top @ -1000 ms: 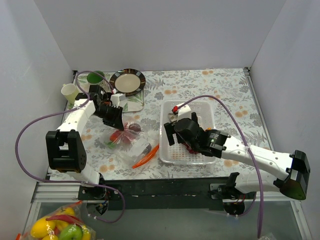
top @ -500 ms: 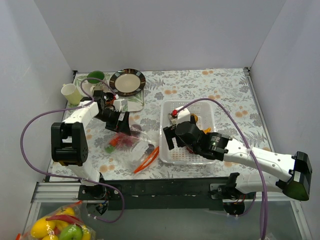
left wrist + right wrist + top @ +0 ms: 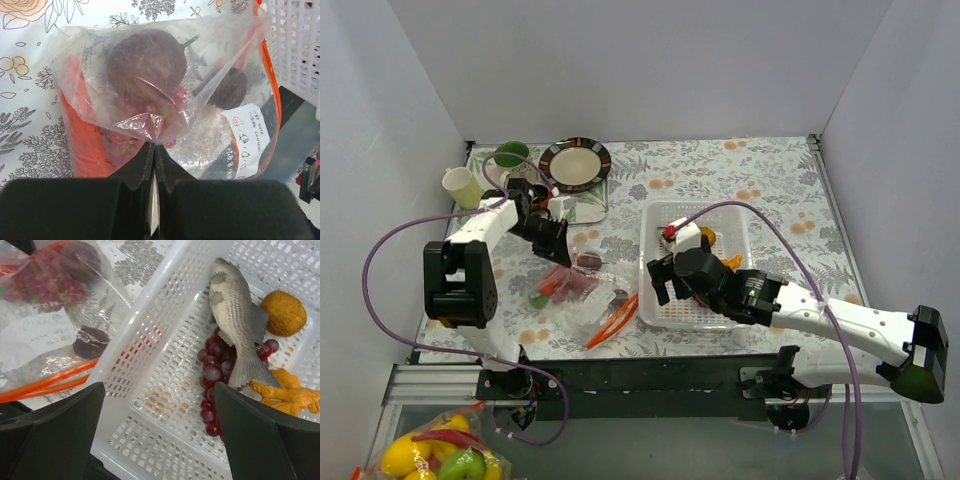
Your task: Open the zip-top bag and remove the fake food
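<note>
The zip-top bag (image 3: 588, 292) lies left of the white basket, its red-orange zip strip (image 3: 613, 318) toward the near right. My left gripper (image 3: 556, 248) is shut on the bag's closed end (image 3: 156, 125); the left wrist view shows dark purple rounds (image 3: 145, 60) and a red-orange piece (image 3: 80, 145) inside. My right gripper (image 3: 160, 432) is open and empty above the basket's near left part. In the basket lie a grey fish (image 3: 237, 320), an orange fruit (image 3: 285, 312), a grape bunch (image 3: 216, 375) and orange pieces (image 3: 287, 395).
The white perforated basket (image 3: 744, 216) stands at centre right. A plate (image 3: 575, 163), a green cup (image 3: 510, 156) and a pale cup (image 3: 458, 184) stand at the back left. A bag of lemons (image 3: 435, 455) and a green apple lies below the table's near edge.
My left gripper has moved a little down and shut on the bag end. My right gripper has drifted toward the basket's near left corner. The bag has shifted slightly.
</note>
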`<state>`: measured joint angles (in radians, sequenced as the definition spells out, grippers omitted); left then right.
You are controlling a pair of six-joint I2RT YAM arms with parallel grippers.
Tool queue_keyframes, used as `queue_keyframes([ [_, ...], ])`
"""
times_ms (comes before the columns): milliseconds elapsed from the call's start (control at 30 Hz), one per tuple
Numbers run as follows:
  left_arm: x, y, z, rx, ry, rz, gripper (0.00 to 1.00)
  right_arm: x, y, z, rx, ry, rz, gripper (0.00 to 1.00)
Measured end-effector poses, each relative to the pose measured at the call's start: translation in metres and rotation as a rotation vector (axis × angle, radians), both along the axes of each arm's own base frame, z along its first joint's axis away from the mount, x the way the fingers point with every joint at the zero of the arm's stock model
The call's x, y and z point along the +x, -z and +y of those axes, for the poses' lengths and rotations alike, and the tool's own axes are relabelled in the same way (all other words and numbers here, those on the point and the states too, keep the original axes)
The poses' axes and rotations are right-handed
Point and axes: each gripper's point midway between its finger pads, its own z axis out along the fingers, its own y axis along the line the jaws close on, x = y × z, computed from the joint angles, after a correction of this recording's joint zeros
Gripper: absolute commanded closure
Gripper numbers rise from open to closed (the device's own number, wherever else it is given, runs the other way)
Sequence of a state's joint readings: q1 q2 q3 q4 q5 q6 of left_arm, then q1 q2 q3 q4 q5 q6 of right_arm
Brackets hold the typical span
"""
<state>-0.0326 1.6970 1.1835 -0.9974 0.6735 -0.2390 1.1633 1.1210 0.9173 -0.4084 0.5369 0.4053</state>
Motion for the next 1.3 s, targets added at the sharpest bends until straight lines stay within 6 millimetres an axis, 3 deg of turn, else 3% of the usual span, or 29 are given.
queue_keyframes([
  [133,0.007,-0.016,0.000,-0.001,-0.001,-0.015,1.00,-0.021,-0.002,0.010,0.035,-0.118,-0.031,0.09],
  [333,0.041,-0.079,-0.004,-0.024,-0.013,-0.149,1.00,-0.073,-0.005,0.043,0.084,-0.370,-0.069,0.18],
  [467,0.036,-0.094,-0.006,-0.037,-0.017,-0.172,1.00,-0.085,0.013,0.067,0.057,-0.438,-0.058,0.17],
  [567,0.022,-0.076,-0.004,-0.027,-0.020,-0.123,1.00,-0.087,0.037,0.079,0.005,-0.454,-0.040,0.16],
  [633,0.005,-0.053,-0.001,-0.005,-0.023,-0.049,1.00,-0.084,0.053,0.083,-0.034,-0.445,-0.037,0.18],
  [767,-0.016,-0.019,0.010,0.066,-0.030,0.033,1.00,-0.072,0.060,0.094,-0.063,-0.404,-0.075,0.21],
  [1100,-0.008,0.022,0.048,0.292,-0.029,-0.034,1.00,-0.056,0.074,0.109,-0.152,-0.395,-0.105,0.34],
  [1300,-0.003,0.038,0.057,0.349,-0.028,-0.039,1.00,-0.058,0.052,0.136,-0.115,-0.436,-0.140,0.36],
])
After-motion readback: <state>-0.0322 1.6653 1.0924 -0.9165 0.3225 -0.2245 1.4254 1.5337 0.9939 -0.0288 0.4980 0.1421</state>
